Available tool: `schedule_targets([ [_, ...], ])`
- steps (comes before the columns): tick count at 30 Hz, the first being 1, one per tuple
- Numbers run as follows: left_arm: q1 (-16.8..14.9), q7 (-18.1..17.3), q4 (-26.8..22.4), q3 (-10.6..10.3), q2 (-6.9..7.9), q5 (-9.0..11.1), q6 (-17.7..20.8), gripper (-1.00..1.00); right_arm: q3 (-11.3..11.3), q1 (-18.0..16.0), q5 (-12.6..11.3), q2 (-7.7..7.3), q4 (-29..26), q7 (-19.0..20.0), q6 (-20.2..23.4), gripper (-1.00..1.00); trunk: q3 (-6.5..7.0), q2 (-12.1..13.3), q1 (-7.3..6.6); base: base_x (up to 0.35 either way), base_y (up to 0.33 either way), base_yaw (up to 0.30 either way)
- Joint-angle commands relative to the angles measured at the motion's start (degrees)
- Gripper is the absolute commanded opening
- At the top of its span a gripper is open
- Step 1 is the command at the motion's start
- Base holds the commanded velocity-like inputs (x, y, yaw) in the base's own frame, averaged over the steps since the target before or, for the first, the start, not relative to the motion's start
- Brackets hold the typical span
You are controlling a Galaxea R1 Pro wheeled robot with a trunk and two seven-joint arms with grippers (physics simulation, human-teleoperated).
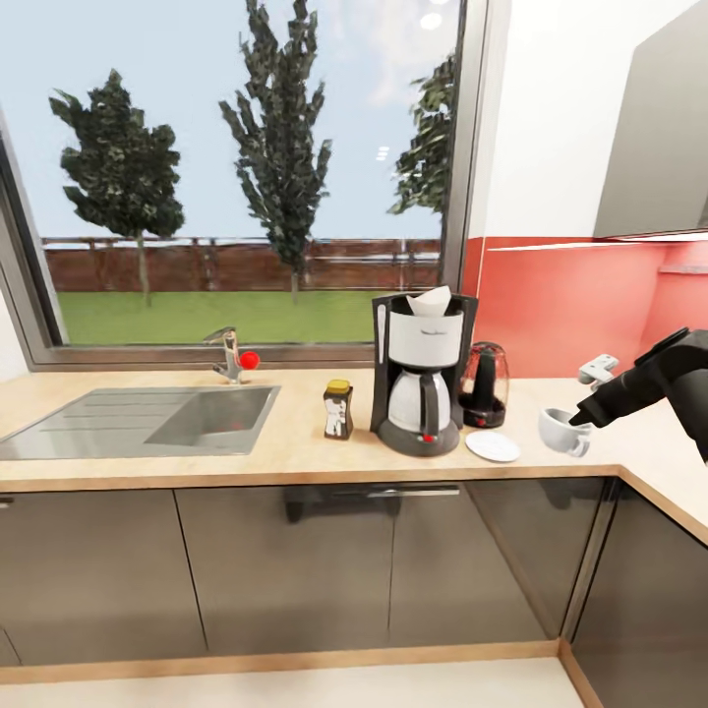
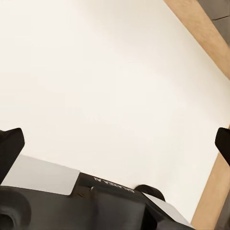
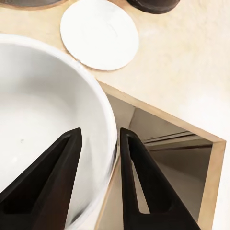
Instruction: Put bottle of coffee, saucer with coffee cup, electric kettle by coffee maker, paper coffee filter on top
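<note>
White china is pinched at the rim: your right gripper (image 3: 98, 177) has one finger inside the coffee cup (image 1: 562, 430) and one outside, carrying it clear of the tabletop (image 1: 295, 447), just beside the saucer (image 1: 493, 446). Left fingers (image 2: 10, 148) stand spread, holding nothing. Farther back, the paper coffee filter (image 1: 430, 301) tops the coffee maker (image 1: 421, 374), flanked by the bottle of coffee (image 1: 338, 409) and electric kettle (image 1: 485, 383).

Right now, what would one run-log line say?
right gripper: shut on coffee cup rim | cup: beside saucer, not on it | filter: atop coffee maker
</note>
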Motion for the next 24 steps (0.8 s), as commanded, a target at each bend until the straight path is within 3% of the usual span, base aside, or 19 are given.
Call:
schedule_targets([
  [1, 0.0, -0.2, 0.0, 0.1, 0.01, 0.2, 0.4, 1.00, 0.1, -0.1, 0.4, -0.03, 0.0, 0.6, 0.6, -1.00, -0.07, 0.0, 0.02, 0.167, 0.000, 0.000],
  [24, 0.0, -0.2, 0.0, 0.2, 0.01, 0.2, 0.3, 1.00, 0.2, -0.1, 0.3, 0.11, 2.1, 0.5, 0.4, -1.00, -0.07, 0.0, 0.02, 0.107, 0.000, 0.000],
])
